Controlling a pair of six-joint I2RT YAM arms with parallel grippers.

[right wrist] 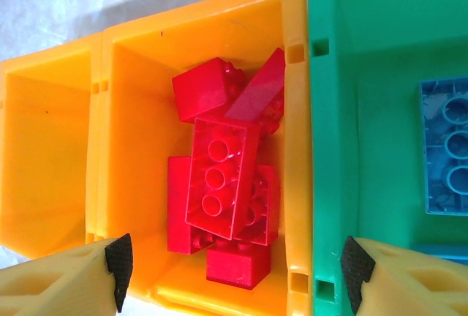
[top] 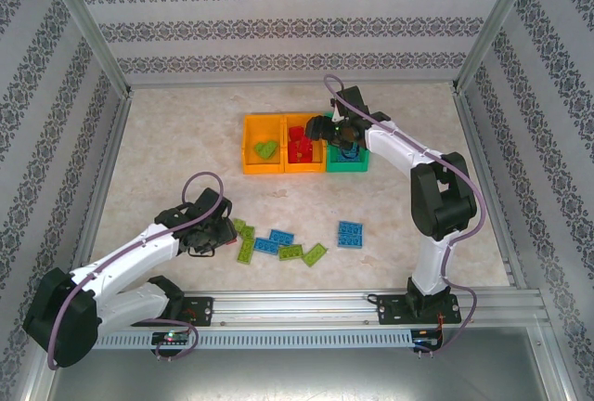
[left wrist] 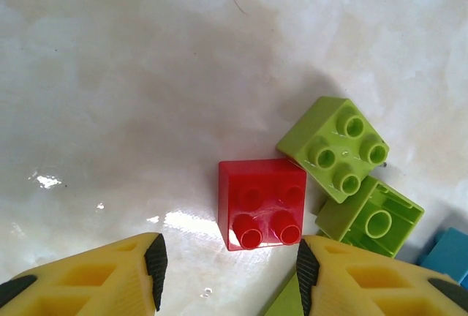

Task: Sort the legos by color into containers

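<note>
Left fingers (left wrist: 117, 276) released, red lego (left wrist: 262, 202) on tabletop (left wrist: 110, 111) just ahead between them. Right fingers (right wrist: 73, 283) released, empty, over orange bin (right wrist: 139, 148) of red legos (right wrist: 219, 177).

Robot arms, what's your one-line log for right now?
left gripper: open, facing red lego | right gripper: open, above middle orange bin

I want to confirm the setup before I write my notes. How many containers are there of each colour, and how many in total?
Orange bins: 2 (the second stands in the middle of the row)
Green bins: 1
Total: 3
</note>
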